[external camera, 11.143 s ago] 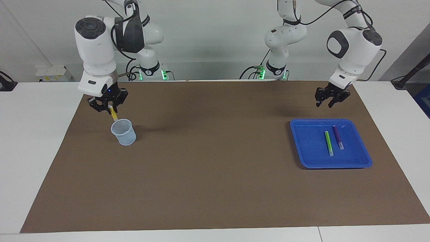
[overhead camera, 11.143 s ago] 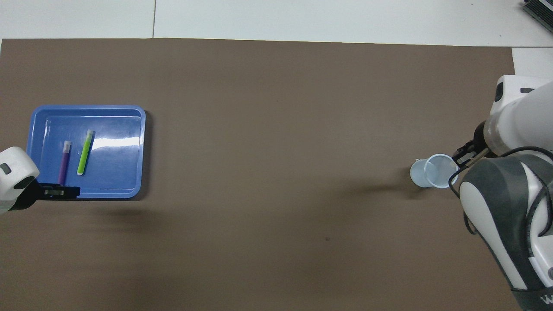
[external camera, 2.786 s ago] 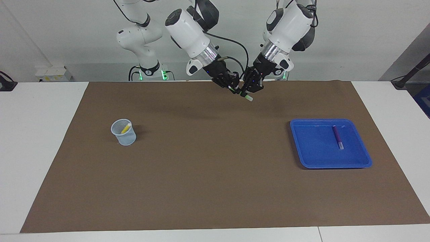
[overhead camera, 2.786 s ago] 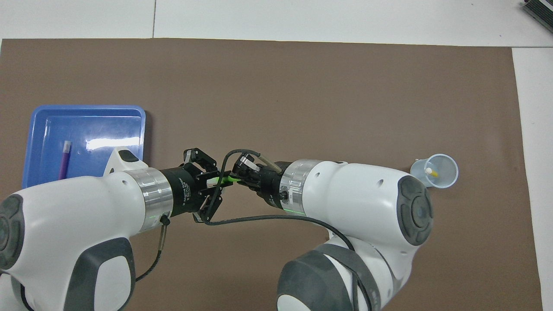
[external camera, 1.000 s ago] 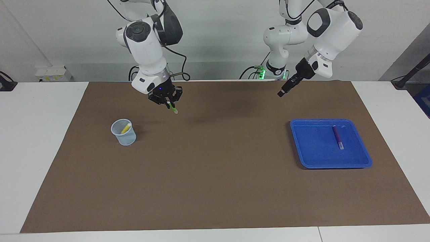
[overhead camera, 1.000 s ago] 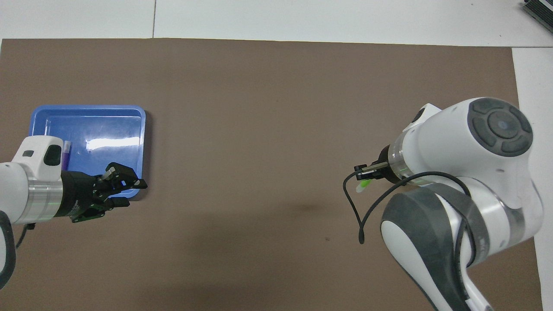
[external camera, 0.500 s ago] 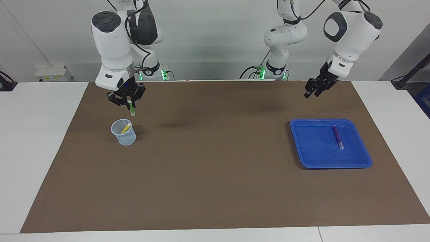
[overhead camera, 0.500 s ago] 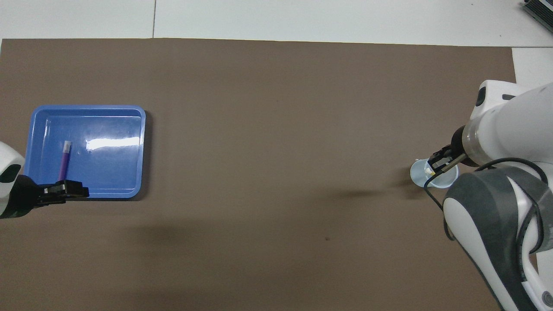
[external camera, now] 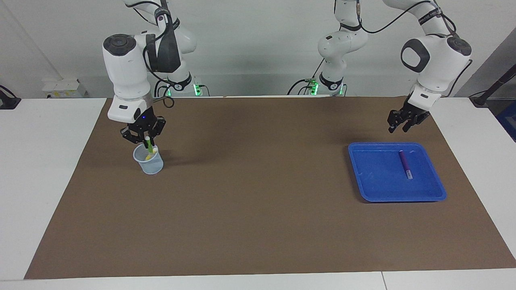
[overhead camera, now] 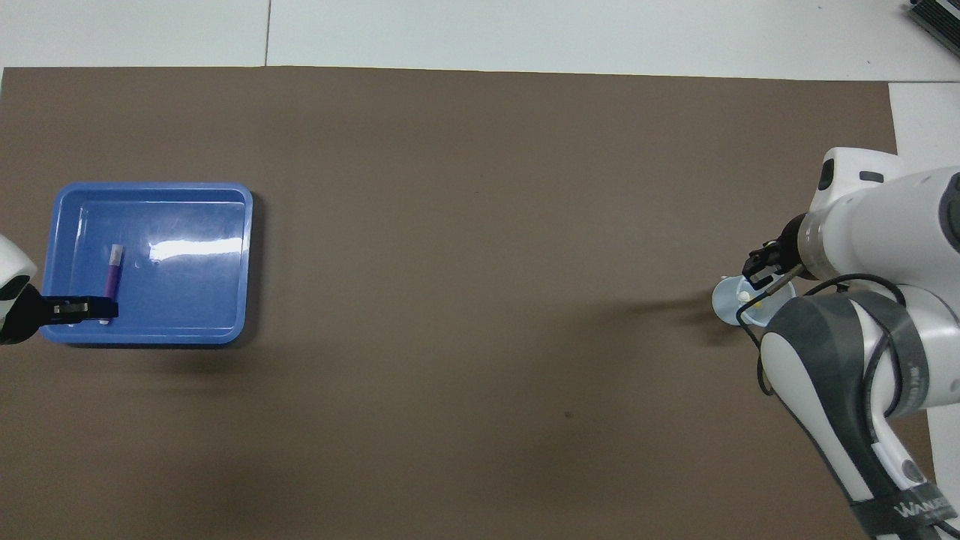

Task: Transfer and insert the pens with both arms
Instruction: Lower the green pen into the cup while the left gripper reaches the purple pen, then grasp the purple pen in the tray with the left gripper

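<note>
My right gripper point(external camera: 146, 140) is shut on the bright green pen point(external camera: 149, 147), just above the pale blue cup point(external camera: 149, 164). The pen hangs upright with its lower end inside the cup's mouth. The yellow pen point(external camera: 155, 151) leans inside the same cup. In the overhead view the right gripper point(overhead camera: 761, 270) covers part of the cup point(overhead camera: 729, 304) and hides the green pen. The purple pen point(external camera: 405, 164) lies in the blue tray point(external camera: 383, 177). My left gripper point(external camera: 397, 129) hangs open and holds nothing, above the tray's edge nearest the robots.
A brown mat point(external camera: 258, 209) covers most of the white table. The cup stands toward the right arm's end, the tray point(overhead camera: 195, 285) toward the left arm's end. Seen from above, the left gripper point(overhead camera: 82, 309) is beside the purple pen point(overhead camera: 112, 271).
My right gripper carried the green pen sideways over the cup and lowered it until its tip went in. My left gripper stayed almost still by the tray.
</note>
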Controlling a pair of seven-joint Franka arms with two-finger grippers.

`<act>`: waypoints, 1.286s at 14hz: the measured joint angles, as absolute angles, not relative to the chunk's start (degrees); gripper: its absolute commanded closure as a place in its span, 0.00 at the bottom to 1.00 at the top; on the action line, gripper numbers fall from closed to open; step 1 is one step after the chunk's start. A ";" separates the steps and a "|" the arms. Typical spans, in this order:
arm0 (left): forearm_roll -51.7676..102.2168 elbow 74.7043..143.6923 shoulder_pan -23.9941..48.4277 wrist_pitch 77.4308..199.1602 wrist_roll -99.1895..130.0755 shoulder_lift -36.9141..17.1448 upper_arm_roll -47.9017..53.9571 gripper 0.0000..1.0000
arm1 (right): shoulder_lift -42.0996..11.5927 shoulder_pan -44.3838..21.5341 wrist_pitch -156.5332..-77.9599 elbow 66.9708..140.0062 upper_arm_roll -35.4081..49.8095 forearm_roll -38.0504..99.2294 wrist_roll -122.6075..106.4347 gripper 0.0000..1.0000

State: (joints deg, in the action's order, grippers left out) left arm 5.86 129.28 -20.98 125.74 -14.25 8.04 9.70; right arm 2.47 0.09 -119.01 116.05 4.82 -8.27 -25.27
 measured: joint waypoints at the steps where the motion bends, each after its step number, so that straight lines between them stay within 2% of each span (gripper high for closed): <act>1: 5.76 129.16 -21.61 127.92 -15.47 6.00 9.70 0.35 | 2.47 0.43 -119.50 116.92 4.82 -8.28 -25.27 1.00; 7: 2.33 127.36 -22.76 136.29 -17.29 -1.81 9.72 0.35 | 2.47 3.46 -119.83 120.04 4.81 -6.62 -25.12 0.98; 8: 1.36 127.01 -22.76 137.47 -17.43 -3.09 9.74 0.35 | 2.45 3.84 -120.69 121.06 4.81 -4.94 -24.83 0.89; 9: 0.15 126.64 -22.76 138.36 -17.47 -4.40 9.74 0.35 | 2.43 4.16 -121.78 122.16 4.80 -3.72 -24.17 0.87; 10: -0.96 126.18 -22.76 139.29 -17.51 -5.78 9.74 0.35 | 2.42 4.33 -122.60 123.13 4.80 -3.13 -23.53 0.75; 13: -2.10 124.67 -23.30 142.06 -17.80 -9.41 9.65 0.35 | 2.42 4.89 -122.96 124.05 4.81 -2.94 -22.01 0.24; 14: -2.30 123.99 -23.57 142.31 -17.95 -10.47 9.65 0.35 | 2.42 5.47 -122.96 124.06 4.81 -2.93 -21.99 0.15; 18: -2.52 122.97 -23.75 144.12 -18.12 -12.81 9.66 0.35 | 2.42 7.84 -123.07 124.06 4.80 -2.82 -21.99 0.01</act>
